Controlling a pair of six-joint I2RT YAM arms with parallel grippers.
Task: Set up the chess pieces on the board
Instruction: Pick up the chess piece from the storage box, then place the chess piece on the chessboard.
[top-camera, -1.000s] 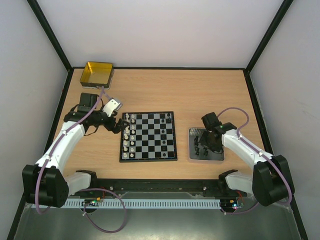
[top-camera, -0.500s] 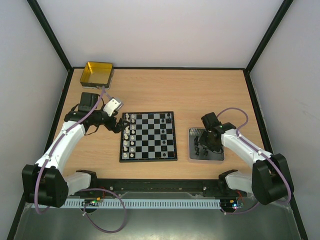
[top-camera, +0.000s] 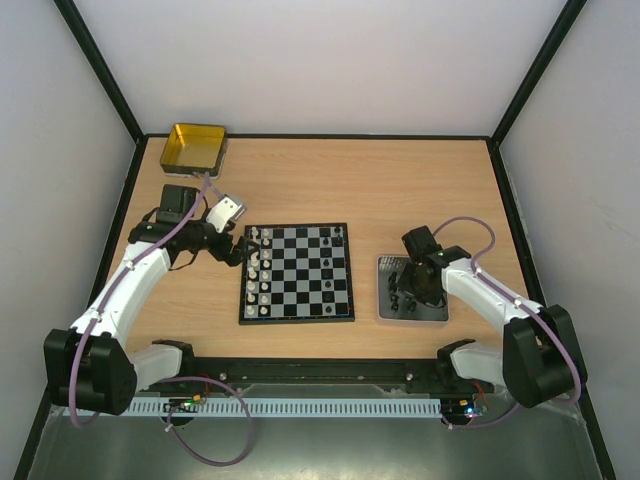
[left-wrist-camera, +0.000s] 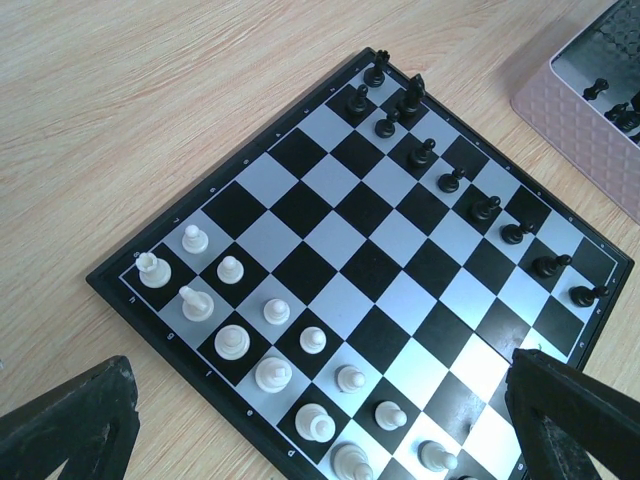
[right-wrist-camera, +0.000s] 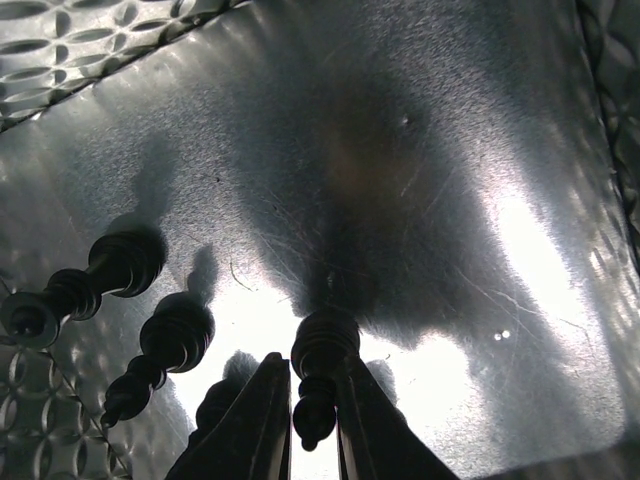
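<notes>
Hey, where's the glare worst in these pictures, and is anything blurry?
Right wrist view: harsh glare on the metal tray; the black piece in the right end effector is nearly a silhouette. Left wrist view: even light, board sharp, near fingers dark and soft. Top view: soft, even.

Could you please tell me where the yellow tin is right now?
In the top external view, the yellow tin sits at the far left corner of the table, beyond the left gripper and apart from the board.

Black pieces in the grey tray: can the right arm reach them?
Probably yes. The right fingers are down over the tray and pinch one black piece, and nothing blocks the other pieces lying beside it.
</notes>
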